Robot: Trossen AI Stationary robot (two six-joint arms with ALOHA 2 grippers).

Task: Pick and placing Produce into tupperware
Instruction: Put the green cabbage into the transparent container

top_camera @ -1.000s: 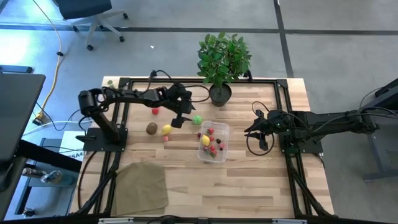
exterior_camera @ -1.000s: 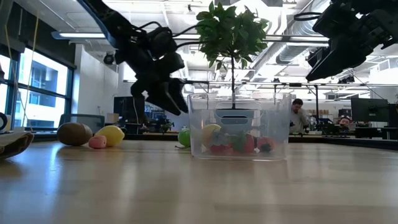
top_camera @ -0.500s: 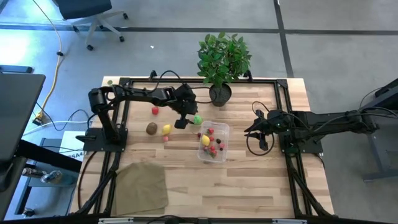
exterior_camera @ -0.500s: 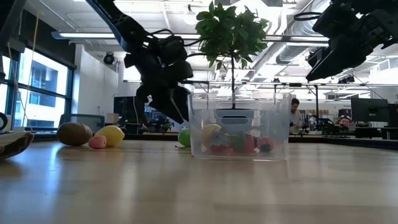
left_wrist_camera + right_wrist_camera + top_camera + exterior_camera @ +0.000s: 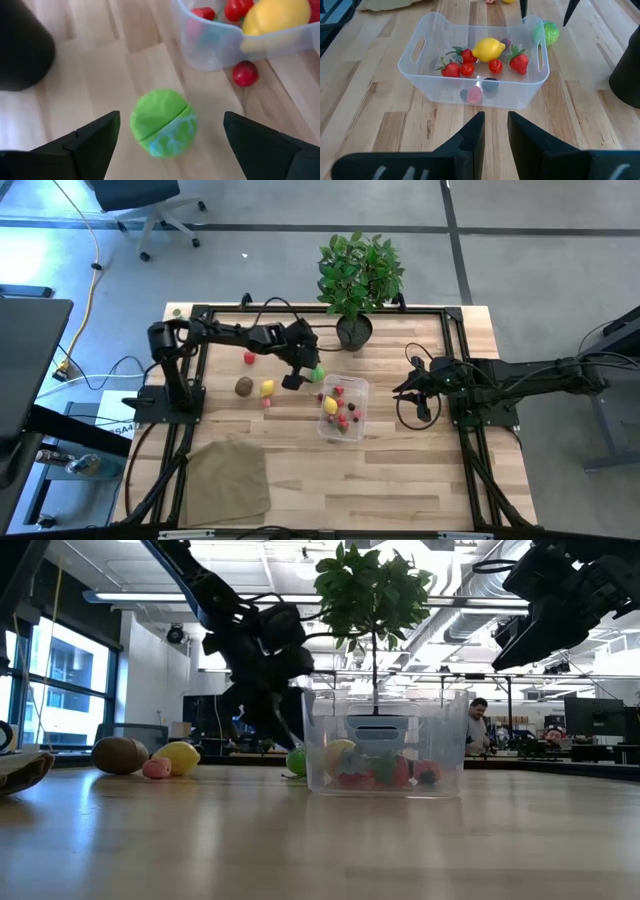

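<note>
Left pincer (image 5: 167,132) – jaws wide – straddles the green produce (image 5: 163,129) beside the tupperware (image 5: 215,47). Risk: round piece may roll away if one finger touches first. Right pincer (image 5: 495,131) waits narrow, holding nothing.

The table (image 5: 400,470) is looking like smooth pale wood. The tupperware (image 5: 420,82) is showing clear shiny plastic. The cloth (image 5: 228,480) is looking soft and matt.

A light wooden table (image 5: 400,470) stands on a grey floor (image 5: 540,270). Beyond the table, an office chair (image 5: 150,205); behind it, tall windows (image 5: 60,690) and bright ceiling lights (image 5: 250,595).
</note>
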